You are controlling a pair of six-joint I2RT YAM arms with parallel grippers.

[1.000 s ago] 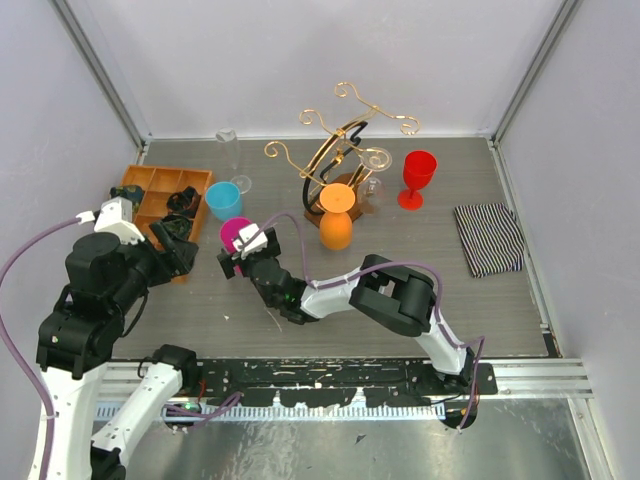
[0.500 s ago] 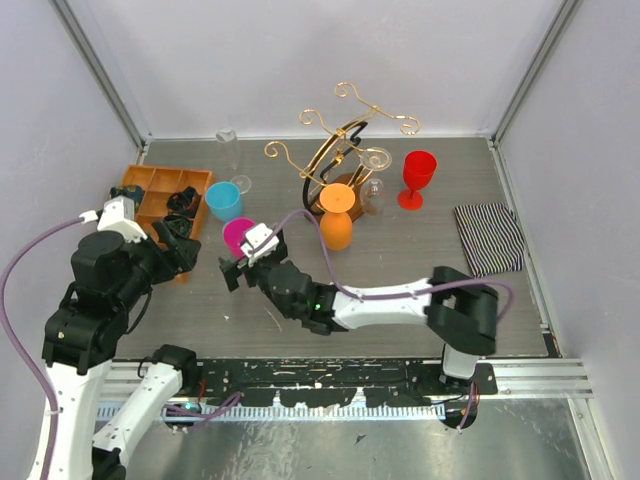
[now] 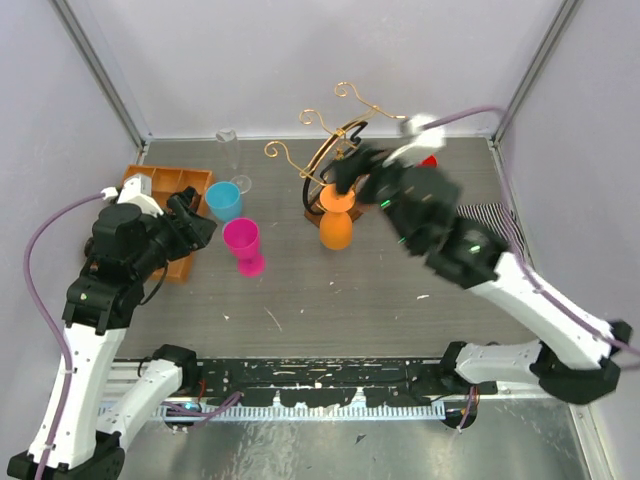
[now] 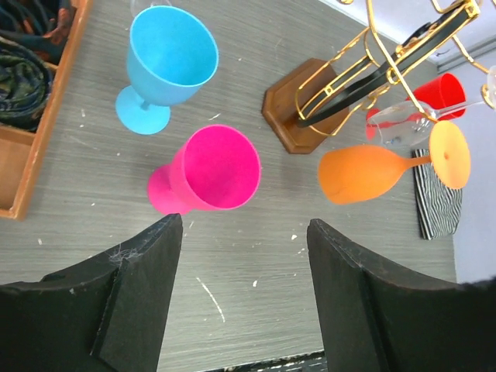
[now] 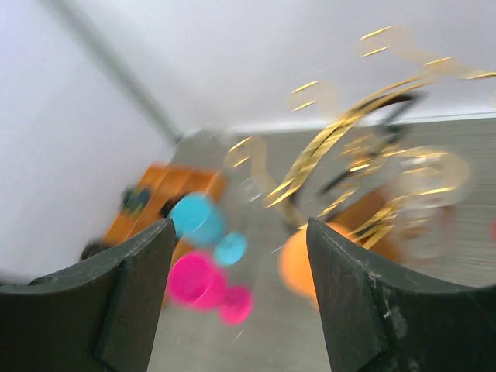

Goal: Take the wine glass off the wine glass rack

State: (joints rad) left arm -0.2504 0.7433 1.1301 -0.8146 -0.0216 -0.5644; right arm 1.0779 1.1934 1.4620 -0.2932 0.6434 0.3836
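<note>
The gold wire wine glass rack (image 3: 330,150) stands on its brown base (image 4: 298,108) at the back middle. An orange wine glass (image 3: 335,228) hangs bowl-down from it, and it also shows in the left wrist view (image 4: 368,172). A clear glass (image 4: 403,124) sits just beside it at the rack. My right gripper (image 3: 348,172) is raised close to the rack's right side, open, with nothing between its fingers; its own view (image 5: 240,225) is blurred. My left gripper (image 3: 195,225) hovers open left of the pink glass (image 3: 243,243), holding nothing (image 4: 244,225).
A blue glass (image 3: 222,200) and the pink glass (image 4: 209,172) stand left of the rack. A wooden tray (image 3: 150,185) with dark items lies far left. A red glass (image 4: 438,93) and a striped cloth (image 3: 495,215) are right of the rack, partly behind my right arm.
My right arm has swung from low beside the pink glass up and right to the rack, its jaws narrowing a little. The left arm moved slightly forward. The pink glass stays standing.
</note>
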